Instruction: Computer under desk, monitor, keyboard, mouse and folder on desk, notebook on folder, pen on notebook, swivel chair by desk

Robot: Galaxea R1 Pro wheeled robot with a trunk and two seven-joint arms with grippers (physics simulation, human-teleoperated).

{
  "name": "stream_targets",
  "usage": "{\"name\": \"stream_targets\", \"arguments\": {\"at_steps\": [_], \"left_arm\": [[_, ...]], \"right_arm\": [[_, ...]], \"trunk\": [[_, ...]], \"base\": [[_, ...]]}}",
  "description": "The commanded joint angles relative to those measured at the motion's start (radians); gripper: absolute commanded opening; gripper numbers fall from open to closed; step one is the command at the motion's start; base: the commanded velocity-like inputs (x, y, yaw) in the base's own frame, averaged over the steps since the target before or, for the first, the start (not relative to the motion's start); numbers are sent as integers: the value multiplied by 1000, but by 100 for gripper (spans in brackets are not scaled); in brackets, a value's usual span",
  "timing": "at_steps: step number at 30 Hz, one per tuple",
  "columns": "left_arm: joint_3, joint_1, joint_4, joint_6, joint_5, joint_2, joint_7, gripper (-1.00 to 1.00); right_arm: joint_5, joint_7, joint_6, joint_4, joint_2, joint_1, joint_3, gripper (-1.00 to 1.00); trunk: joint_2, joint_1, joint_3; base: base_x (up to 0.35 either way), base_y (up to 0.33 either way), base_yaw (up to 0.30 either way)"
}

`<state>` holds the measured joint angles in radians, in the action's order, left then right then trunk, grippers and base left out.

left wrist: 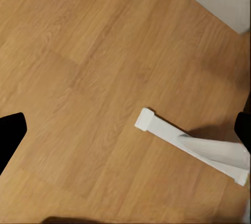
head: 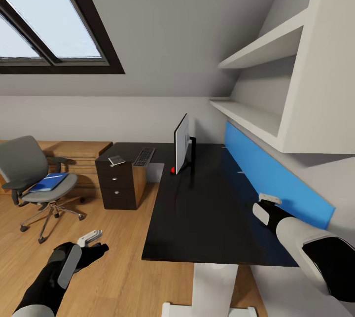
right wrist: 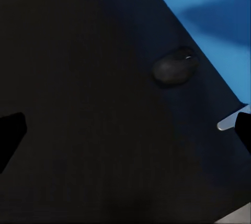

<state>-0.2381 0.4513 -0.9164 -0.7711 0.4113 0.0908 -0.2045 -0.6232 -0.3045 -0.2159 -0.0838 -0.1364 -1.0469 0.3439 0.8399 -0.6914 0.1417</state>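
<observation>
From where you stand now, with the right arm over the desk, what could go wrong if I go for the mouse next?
The mouse is the tiny red thing on the black desk, close to the monitor's foot; it is easy to misjudge and the right gripper could hit the screen. The thin monitor stands edge-on nearby, so a wide sweep might tip it. The folder lies on the swivel chair, which may roll if bumped.
</observation>
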Motion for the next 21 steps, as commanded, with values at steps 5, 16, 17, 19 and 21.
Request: {"name": "stream_targets", "arguments": {"at_steps": [5, 16, 17, 19, 21], "left_arm": [[2, 63, 42, -17, 10, -4, -5, 100], [-1, 84, 71, 77, 5, 2, -3, 100], [-1, 84, 74, 82, 5, 2, -4, 100], [-1, 84, 76, 83, 4, 2, -4, 100], [-1, 84, 77, 84, 4, 2, -4, 100]], "right_arm": [[-6, 5, -15, -2, 0, 1, 8, 100], [1, 8, -15, -3, 0, 14, 10, 100], [2, 8, -16, -4, -3, 16, 9, 100], [2, 8, -16, -4, -4, 17, 9, 100], [2, 8, -16, -4, -4, 17, 9, 100]], "trunk": [[1, 0, 2], [1, 0, 2], [1, 0, 2], [1, 0, 2], [1, 0, 2]], "base": [[0, 0, 0], [89, 0, 0], [296, 0, 0], [305, 0, 0], [314, 8, 0]]}}
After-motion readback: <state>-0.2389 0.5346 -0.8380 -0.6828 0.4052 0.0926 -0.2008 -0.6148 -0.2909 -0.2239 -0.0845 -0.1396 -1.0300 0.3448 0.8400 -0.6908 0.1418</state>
